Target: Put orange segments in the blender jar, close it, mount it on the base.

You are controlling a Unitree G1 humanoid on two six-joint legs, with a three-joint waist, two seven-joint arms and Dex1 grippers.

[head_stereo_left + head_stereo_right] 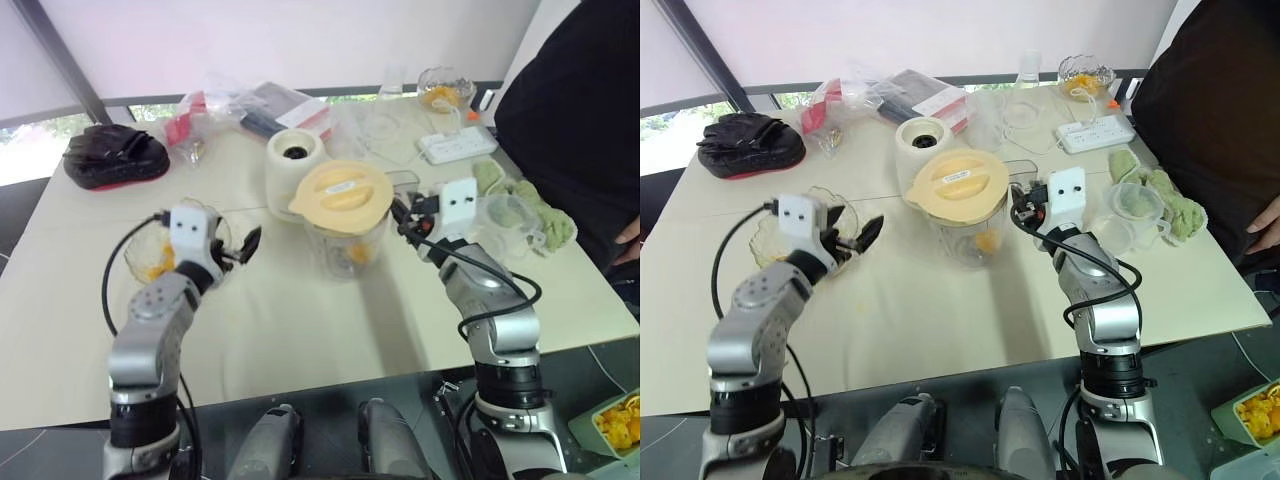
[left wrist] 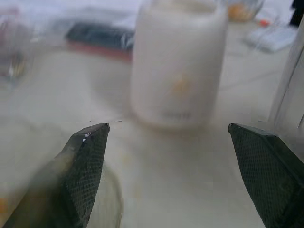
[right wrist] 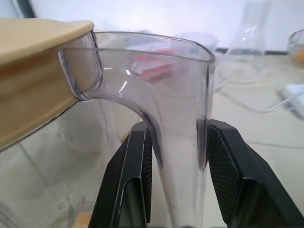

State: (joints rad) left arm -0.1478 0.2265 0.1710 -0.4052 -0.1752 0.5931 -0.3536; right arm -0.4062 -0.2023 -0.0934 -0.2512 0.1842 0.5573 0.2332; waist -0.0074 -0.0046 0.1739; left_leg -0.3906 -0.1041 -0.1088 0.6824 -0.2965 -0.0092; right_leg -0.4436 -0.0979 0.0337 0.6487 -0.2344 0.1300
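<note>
- Right tool [image 3: 175, 137] is clamped on the handle [image 3: 156, 57] of the jar [image 1: 345, 245], mid frame.
- Left tool [image 2: 167, 127] is wide apart, holding nothing.
- Lift the jar level, then set it gently on the base [image 1: 295, 165], upper middle.

You have a pale table [image 1: 300, 320] in front of you. The blender jar [image 1: 340, 245] sits near its middle, and the cream base [image 1: 295, 160] stands just behind it. On your left, a glass bowl [image 1: 140, 260] holds orange pieces, with a black bag [image 1: 115, 157] at the far left corner. Crumpled plastic bags [image 1: 215, 105] lie along the far edge. On your right are a white power strip [image 1: 457, 146], a clear tub [image 1: 505, 215] and a green cloth [image 1: 545, 215].
</note>
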